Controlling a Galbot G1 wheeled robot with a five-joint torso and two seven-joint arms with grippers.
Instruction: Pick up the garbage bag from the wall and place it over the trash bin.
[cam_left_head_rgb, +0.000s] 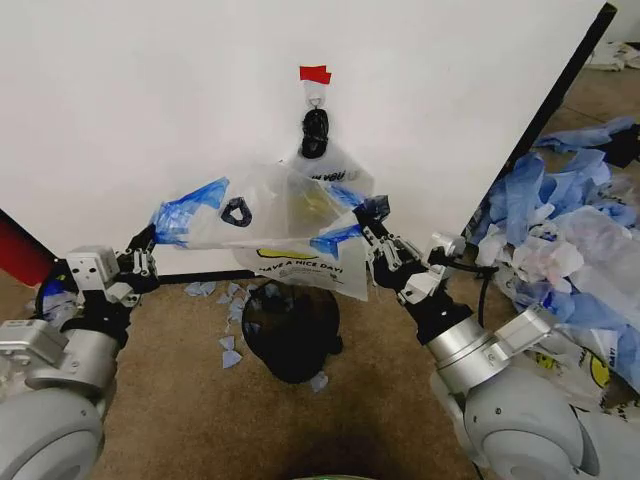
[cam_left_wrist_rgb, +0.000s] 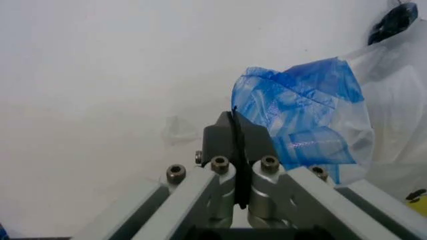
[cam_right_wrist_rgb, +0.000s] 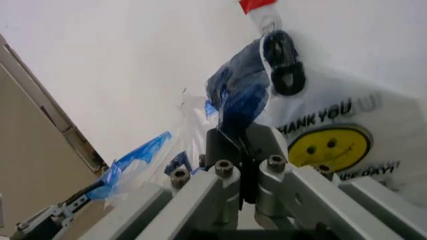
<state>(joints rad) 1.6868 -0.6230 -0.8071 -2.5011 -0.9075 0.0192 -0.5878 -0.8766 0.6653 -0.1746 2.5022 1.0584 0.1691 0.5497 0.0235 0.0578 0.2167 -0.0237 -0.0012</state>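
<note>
The garbage bag (cam_left_head_rgb: 270, 215) is stretched wide open between my two grippers in front of the wall (cam_left_head_rgb: 150, 100), hanging above the black mesh trash bin (cam_left_head_rgb: 290, 335). My left gripper (cam_left_head_rgb: 148, 250) is shut on the bag's blue patch (cam_left_wrist_rgb: 300, 110) at the left edge; its fingers (cam_left_wrist_rgb: 235, 122) are pressed together. My right gripper (cam_left_head_rgb: 372, 235) is shut on the blue patch (cam_right_wrist_rgb: 237, 95) at the right edge. Behind it, a second smiley bag (cam_right_wrist_rgb: 333, 145) hangs from a black clip (cam_left_head_rgb: 315, 133) on the hook under the red tape (cam_left_head_rgb: 315, 74).
A heap of white and blue bags (cam_left_head_rgb: 570, 220) lies on the floor to the right, past the wall panel's black edge (cam_left_head_rgb: 560, 90). Blue plastic scraps (cam_left_head_rgb: 225, 300) litter the carpet around the bin. A red object (cam_left_head_rgb: 20, 255) stands at the far left.
</note>
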